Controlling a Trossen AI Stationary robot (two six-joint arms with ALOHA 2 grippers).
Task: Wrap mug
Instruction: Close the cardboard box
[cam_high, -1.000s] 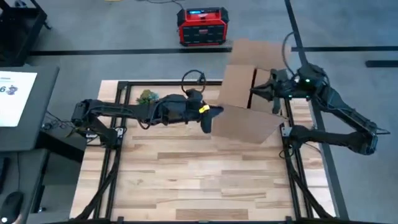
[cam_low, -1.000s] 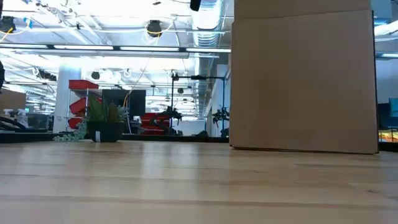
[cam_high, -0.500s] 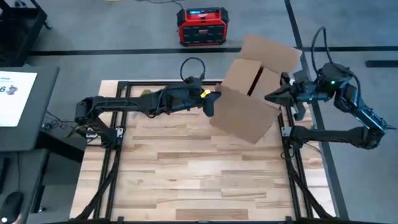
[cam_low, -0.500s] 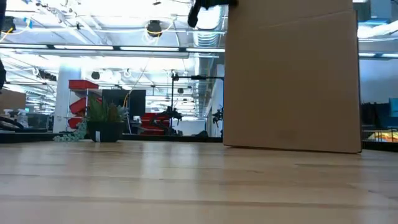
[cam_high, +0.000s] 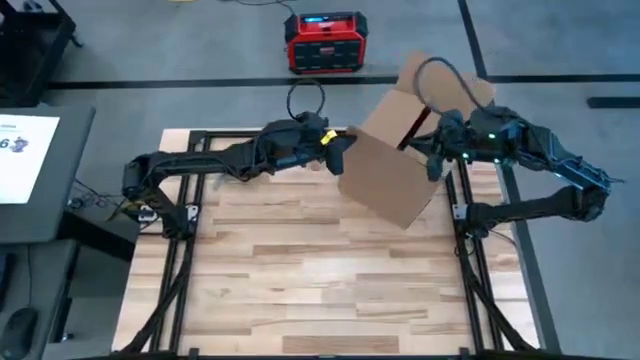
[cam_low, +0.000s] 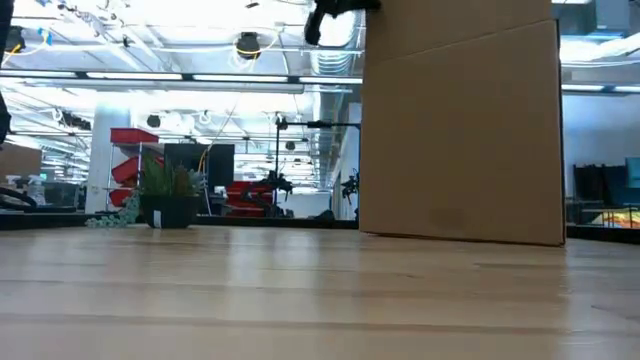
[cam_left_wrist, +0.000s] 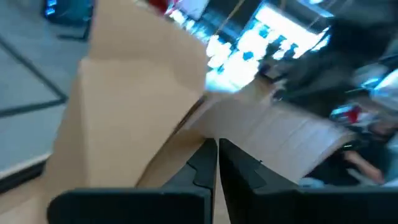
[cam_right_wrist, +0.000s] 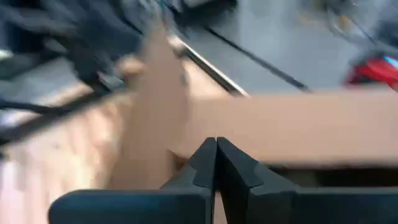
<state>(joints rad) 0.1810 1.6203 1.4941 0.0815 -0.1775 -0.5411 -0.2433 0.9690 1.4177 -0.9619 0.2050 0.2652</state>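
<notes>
Near half of the wooden table (cam_high: 300, 270) was bare boards. No mug was visible in any view; presumably inside the box or not present, cannot tell.

Cardboard box (cam_high: 395, 165) stood at far right of the table, skewed to the table edges, flaps open. In the low view its base rested on the boards.

Left gripper (cam_high: 338, 160) was at the box's left corner, fingers closed together per its wrist view; pinching cardboard or not, cannot tell. Right gripper (cam_high: 437, 158) was at the box's right side, fingers likewise closed.

Small plant (cam_low: 168, 195) stood at far left.

Risk: uneven pushing from both sides could swing the box off the right edge or tip it.
</notes>
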